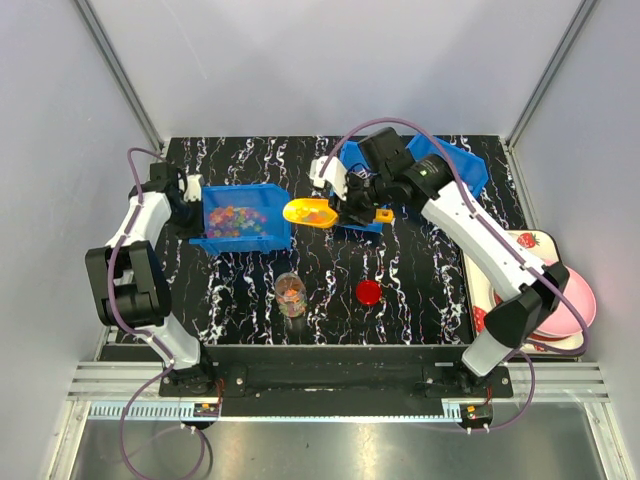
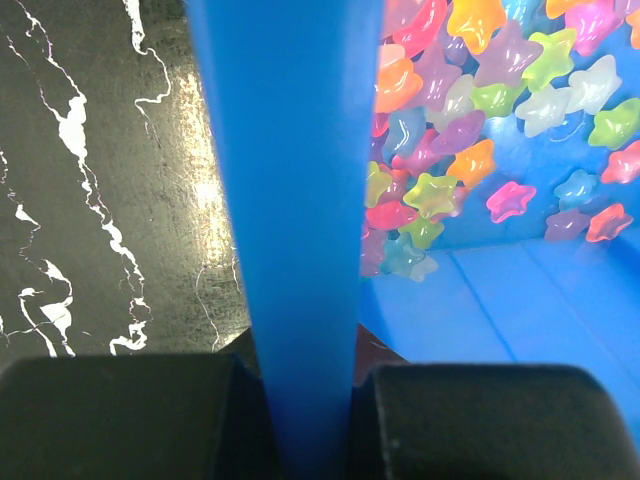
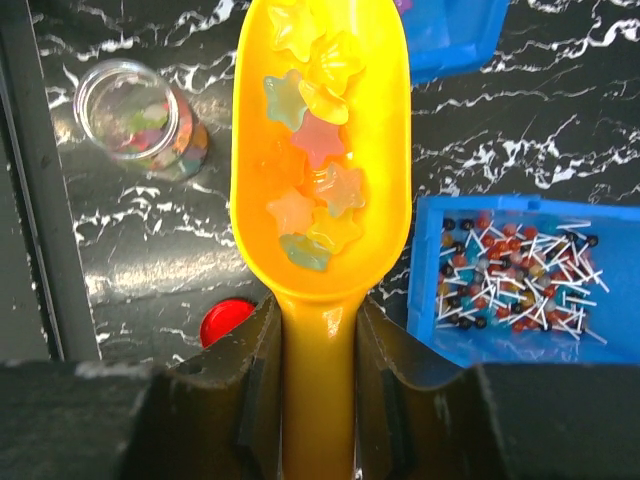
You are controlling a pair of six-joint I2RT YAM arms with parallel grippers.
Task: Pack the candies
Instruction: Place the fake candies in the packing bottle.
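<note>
Star-shaped candies (image 2: 470, 110) in many colours fill a blue bin (image 1: 238, 225) at the left. My left gripper (image 1: 192, 205) is shut on that bin's left wall (image 2: 300, 200), one finger on each side of it. A yellow scoop (image 1: 312, 212) hangs over the table between the bin and the right arm, its handle clamped in my right gripper (image 3: 318, 340). Several star candies (image 3: 315, 170) lie in the scoop's bowl. Below the scoop stands a small clear jar (image 1: 291, 294), open and upright, with some candies inside. Its red lid (image 1: 368, 292) lies flat to its right.
A second blue bin (image 3: 520, 270) holding lollipops sits under the right arm, with another blue bin (image 1: 455, 165) to its right. A patterned tray (image 1: 525, 240) with pink plates (image 1: 575, 300) is at the table's right edge. Grey walls enclose the table.
</note>
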